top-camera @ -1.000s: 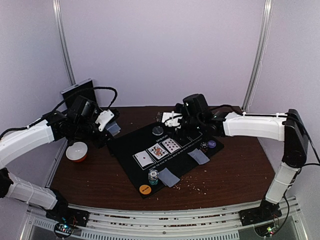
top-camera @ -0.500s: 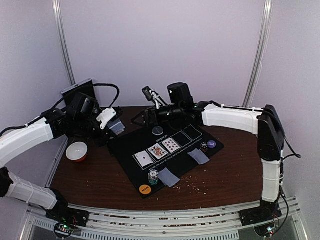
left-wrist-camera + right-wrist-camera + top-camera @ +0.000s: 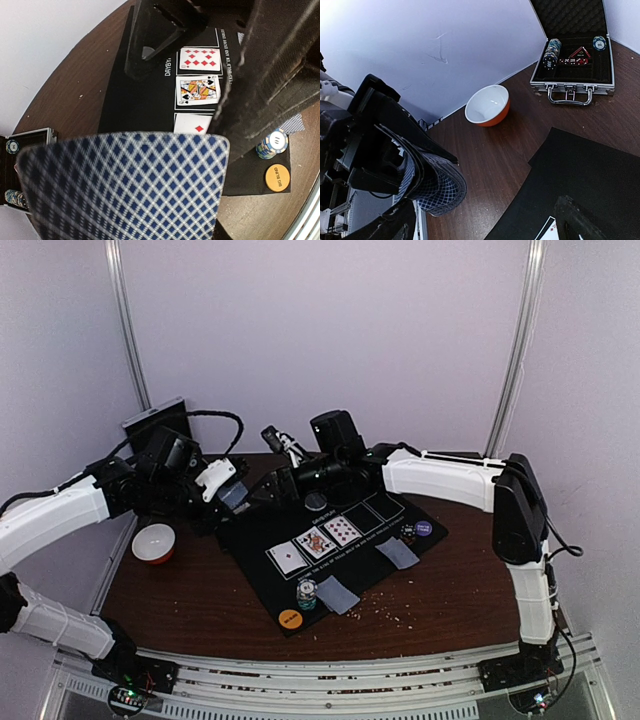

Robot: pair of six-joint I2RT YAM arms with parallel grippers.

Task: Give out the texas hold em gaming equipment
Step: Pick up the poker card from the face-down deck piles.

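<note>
My left gripper (image 3: 222,490) is shut on a deck of blue-checked playing cards (image 3: 125,185), held above the table just left of the black mat (image 3: 262,530). My right gripper (image 3: 272,466) stands open right beside that deck (image 3: 436,186), one finger (image 3: 155,35) above the mat's far edge, nothing between its fingers. Three cards lie face up on the mat: a ten of diamonds (image 3: 199,58), a queen of spades (image 3: 198,92) and a diamond card (image 3: 195,125). Two face-down cards (image 3: 398,553) (image 3: 337,594), a chip stack (image 3: 307,593), an orange disc (image 3: 290,619) and a purple disc (image 3: 424,528) also lie there.
A red-and-white bowl (image 3: 154,542) sits on the brown table left of the mat. An open silver case (image 3: 572,55) with chips and dice stands at the back left corner. White walls close in the table at the back and sides.
My right arm has swung left across the back of the mat, bringing its open gripper up to the deck. My left gripper has held the deck almost still.
</note>
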